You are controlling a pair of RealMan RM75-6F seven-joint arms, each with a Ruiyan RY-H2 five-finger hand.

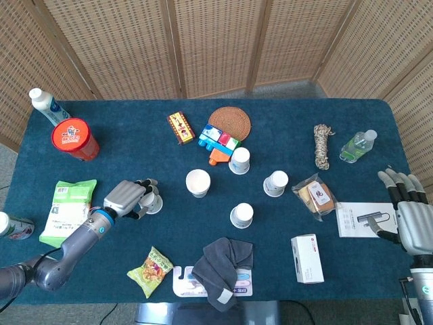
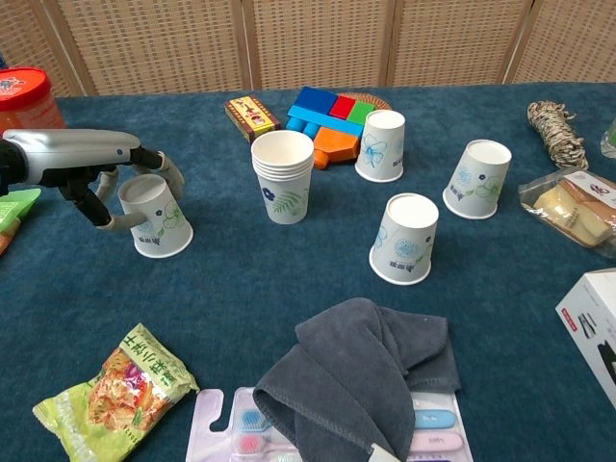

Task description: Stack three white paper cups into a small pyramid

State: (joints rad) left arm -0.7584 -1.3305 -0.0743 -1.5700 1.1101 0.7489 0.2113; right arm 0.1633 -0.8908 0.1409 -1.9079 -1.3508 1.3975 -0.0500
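Blue-clothed counter point(image 2: 241, 289) before wicker screens point(image 1: 216, 40). Left hand point(image 2: 91, 168) fingers point(image 2: 164, 166) curl around an inverted paper cup point(image 2: 156, 219), far left. Right hand point(image 1: 409, 210) open, well right.

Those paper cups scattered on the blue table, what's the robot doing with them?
It is meant to build a small pyramid from cups. None is stacked into a pyramid yet. The left hand is wrapped around an upside-down cup at the table's left side. Three more upside-down cups and a nested upright stack stand mid-table. The right hand hangs open, holding nothing.
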